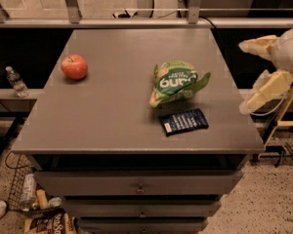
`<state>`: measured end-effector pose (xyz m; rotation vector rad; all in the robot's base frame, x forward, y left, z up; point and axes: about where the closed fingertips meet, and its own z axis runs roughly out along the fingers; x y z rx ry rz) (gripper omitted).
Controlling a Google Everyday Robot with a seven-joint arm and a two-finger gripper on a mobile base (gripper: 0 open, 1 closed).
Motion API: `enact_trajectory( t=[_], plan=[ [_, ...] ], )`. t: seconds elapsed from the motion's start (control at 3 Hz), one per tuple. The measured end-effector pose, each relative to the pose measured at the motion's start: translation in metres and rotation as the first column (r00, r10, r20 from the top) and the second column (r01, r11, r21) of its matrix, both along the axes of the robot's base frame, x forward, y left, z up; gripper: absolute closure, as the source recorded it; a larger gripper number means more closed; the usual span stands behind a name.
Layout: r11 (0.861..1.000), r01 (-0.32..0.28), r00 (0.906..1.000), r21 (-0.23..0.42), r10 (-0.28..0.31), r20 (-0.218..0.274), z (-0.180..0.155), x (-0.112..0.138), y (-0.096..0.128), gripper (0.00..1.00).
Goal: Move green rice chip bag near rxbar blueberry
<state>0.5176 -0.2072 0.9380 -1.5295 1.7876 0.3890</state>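
Observation:
The green rice chip bag [176,83] lies on the grey table [112,106], right of centre, its lettering facing up. The rxbar blueberry [184,121] lies flat just in front of the bag, a small gap apart. My gripper [258,73] is off the table's right edge, to the right of the bag and clear of it. Its two pale fingers [263,89] are spread wide apart and hold nothing.
A red apple [74,66] sits at the table's left side. Drawers [136,186] are under the tabletop. A water bottle [15,81] stands on a ledge to the left. Railings run behind the table. Clutter lies on the floor at lower left.

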Motion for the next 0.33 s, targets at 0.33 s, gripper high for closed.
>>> enact_trajectory(
  t=[0.33],
  plan=[
    [1.0, 0.019, 0.9998, -0.001, -0.019, -0.004, -0.0017, -0.0036, -0.0098, 0.0]
  ],
)
